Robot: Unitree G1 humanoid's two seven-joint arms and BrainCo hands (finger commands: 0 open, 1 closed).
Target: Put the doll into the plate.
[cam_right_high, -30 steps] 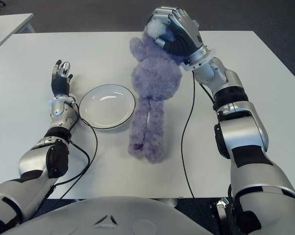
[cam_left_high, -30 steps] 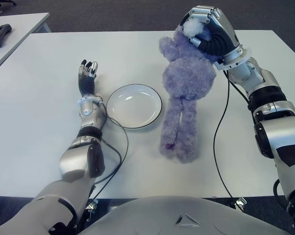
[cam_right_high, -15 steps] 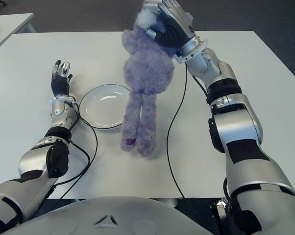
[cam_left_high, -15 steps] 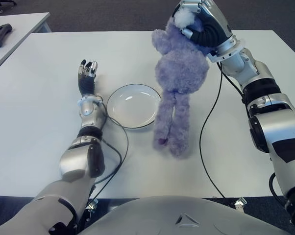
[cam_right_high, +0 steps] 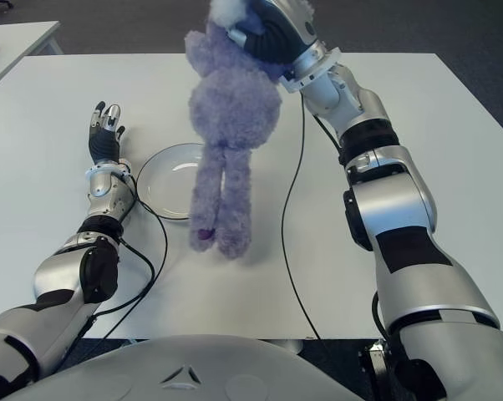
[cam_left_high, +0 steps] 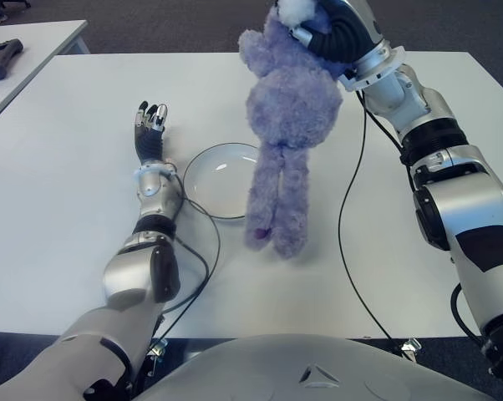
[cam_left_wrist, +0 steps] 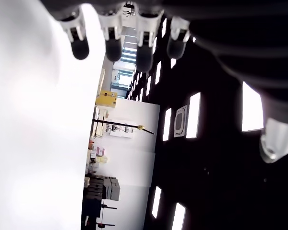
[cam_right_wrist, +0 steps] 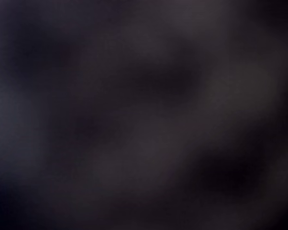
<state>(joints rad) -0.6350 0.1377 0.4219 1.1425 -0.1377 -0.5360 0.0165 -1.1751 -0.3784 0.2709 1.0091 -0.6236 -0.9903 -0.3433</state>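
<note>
One doll point(cam_left_high: 289, 109), one plate point(cam_left_high: 210, 180), two hands: left hand point(cam_left_high: 149, 125), right hand point(cam_left_high: 339, 29).

A white table point(cam_left_high: 59, 167) fills most of the view. Beyond its far edge lies dark grey carpet point(cam_left_high: 176, 25). A second white table point(cam_left_high: 34, 50) stands at far left.

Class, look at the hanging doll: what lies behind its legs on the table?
The plate lies behind the doll, which the right hand grips by the head. Its left part and rim show; its right edge is covered by the legs. The left hand, open, shows left of the plate.
</note>
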